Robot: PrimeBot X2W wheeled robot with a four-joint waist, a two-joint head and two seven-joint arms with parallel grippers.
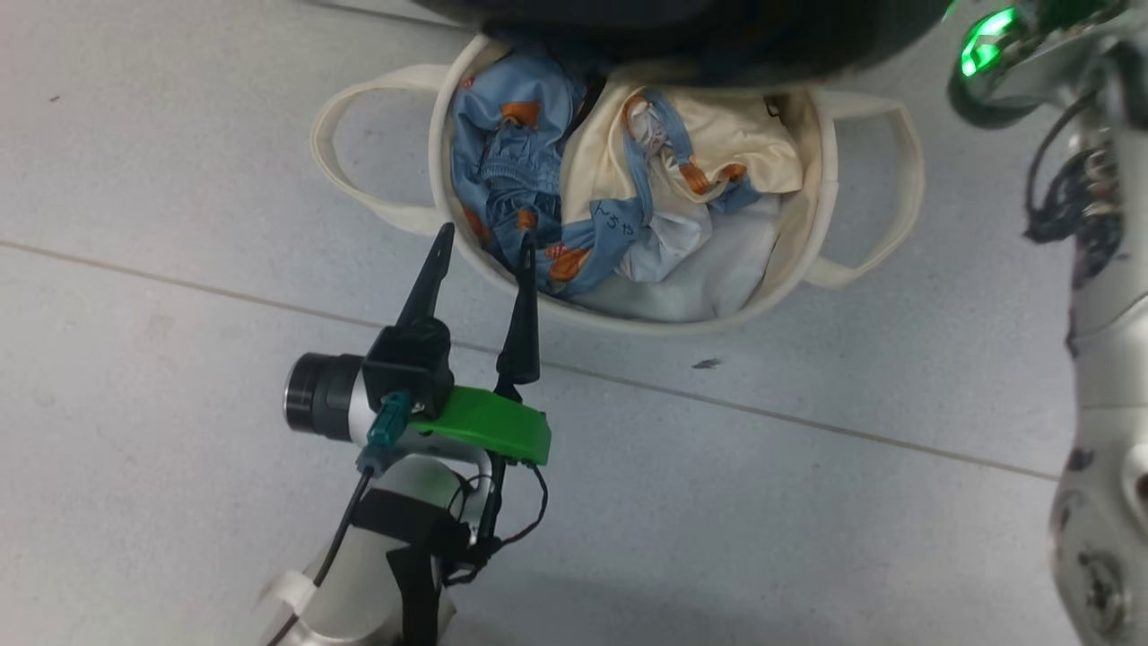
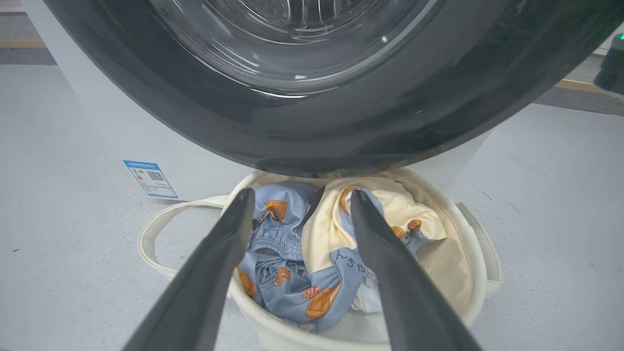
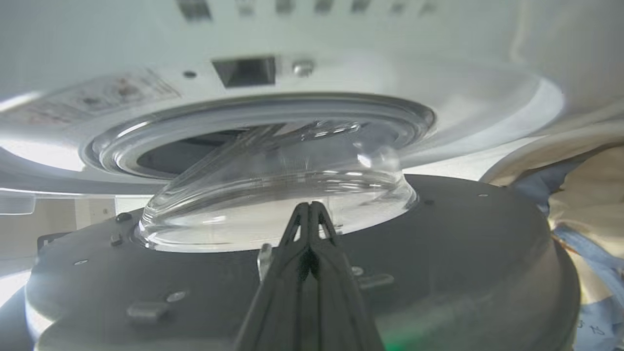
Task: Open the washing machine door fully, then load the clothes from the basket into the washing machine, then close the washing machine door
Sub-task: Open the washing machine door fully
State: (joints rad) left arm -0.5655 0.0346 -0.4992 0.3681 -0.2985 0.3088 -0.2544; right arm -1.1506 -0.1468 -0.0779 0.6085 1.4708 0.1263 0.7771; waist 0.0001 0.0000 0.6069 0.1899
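The cream basket (image 1: 830,179) sits on the floor below the swung-out washing machine door (image 1: 700,36). In it lie the clothes (image 1: 511,152), blue fabric with orange motifs and cream fabric. My left gripper (image 1: 485,238) is open, its tips at the basket's near-left rim, above the blue garment (image 2: 287,273). The door's black rim (image 2: 312,136) hangs just over the basket (image 2: 468,273). My right gripper (image 3: 308,205) is shut, holding nothing, over the door's dark inner face (image 3: 463,253), tips at the glass bowl (image 3: 273,195). Behind it is the washing machine's drum mouth (image 3: 243,126).
The white washing machine body (image 2: 146,136) with its blue label (image 2: 149,179) stands behind the basket. Grey tiled floor (image 1: 762,502) lies open in front and to the left. My right forearm (image 1: 1103,359) runs down the right edge, a green light (image 1: 987,45) at its wrist.
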